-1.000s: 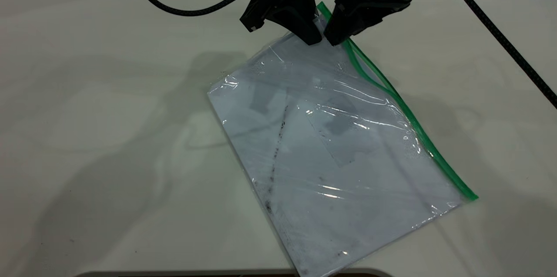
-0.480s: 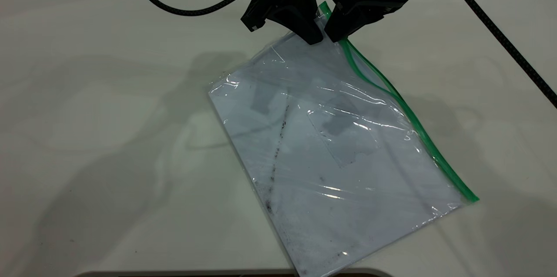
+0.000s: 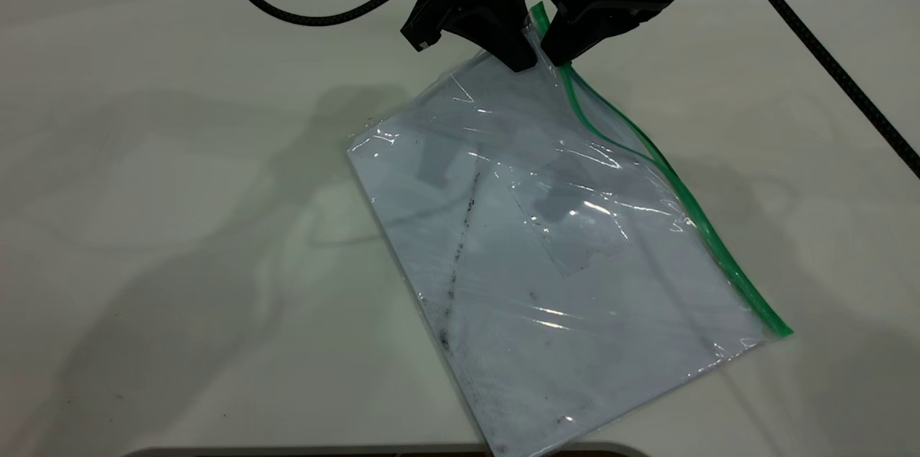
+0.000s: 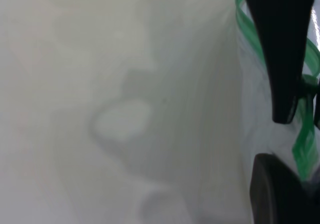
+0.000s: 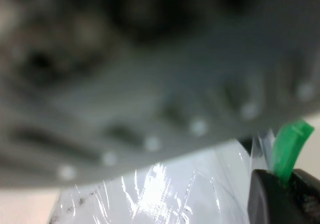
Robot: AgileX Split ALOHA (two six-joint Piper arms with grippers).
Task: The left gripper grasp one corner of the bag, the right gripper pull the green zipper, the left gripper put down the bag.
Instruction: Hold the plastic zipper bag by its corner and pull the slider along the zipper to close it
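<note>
1. Two end effectors of mine work at the far corner of the bag [image 3: 546, 248]: the left end effector [image 3: 521, 58] pinches the corner of the bag [image 3: 533, 37] and holds it lifted, while the near end of the bag lies flat on the bench [image 3: 180, 191].
2. One risk is at my right end effector [image 3: 552, 54]. It sits just beside the left one, pressed onto the green zipper [image 3: 683, 191] at its top end; in the right wrist view a green tip sticks up out of its dark fingertips [image 5: 280, 194]. I judge it is pinching the strip, but I cannot see the slider tab, so a pull might drag the strip alone and open nothing.
3. One more risk: the two end effectors almost touch. Any sideways pull could knock them together or tug the slick film out of the left pinch.
4. One further risk: the strip already splits into two green lines below my grip. An off-line pull could buckle the bag or slide the whole thing across the bench.
5. Count: one bag, one white sheet [image 3: 503, 284] inside it, one green zipper, two end effectors, one bench.
</note>
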